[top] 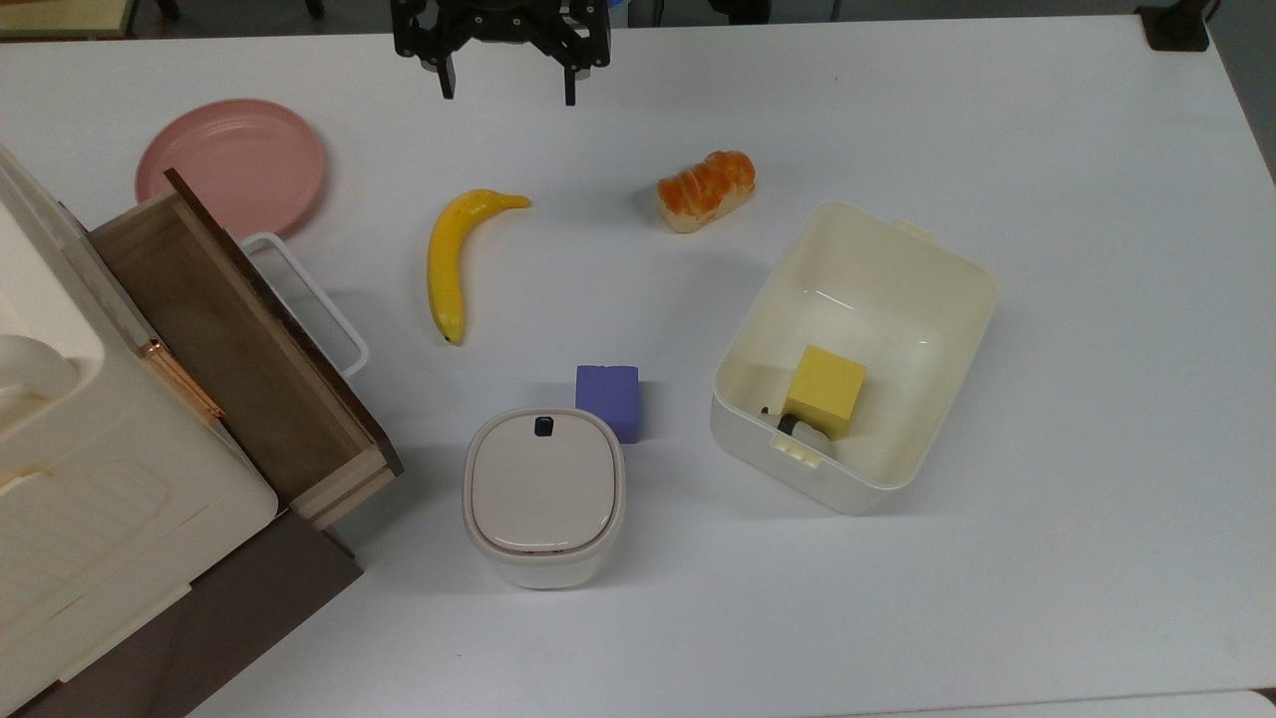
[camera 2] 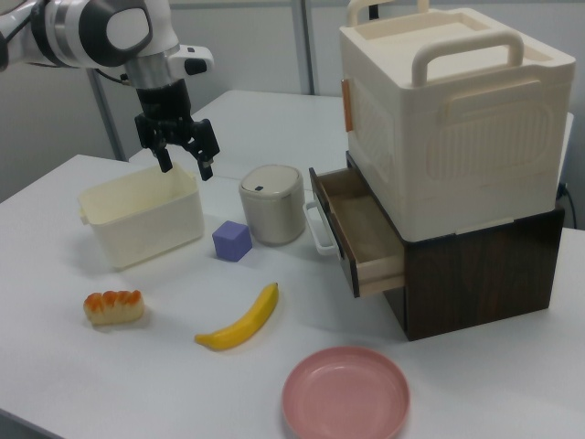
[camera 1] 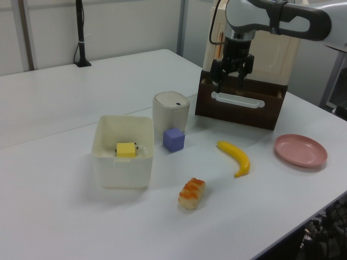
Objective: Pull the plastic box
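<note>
The top view's upper edge cuts off the pincer (top: 508, 85) above its fingers, and the cabinet (top: 60, 479) runs past the top view's left edge.

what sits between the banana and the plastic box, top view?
The bread roll sits between the banana and the plastic box in the top view, nearer the top edge. Lower down, the purple cube also falls between them.

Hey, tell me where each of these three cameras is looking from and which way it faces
Top view: overhead, looking down on the table; the gripper, jaws open, enters at the top edge.
Left view: raised, from the table's side nearest the bread, facing the cabinet; the arm reaches in from the left view's upper right.
Right view: raised, from beside the pink plate, facing the plastic box; the arm comes in at the upper left.
All share the banana and purple cube.
</note>
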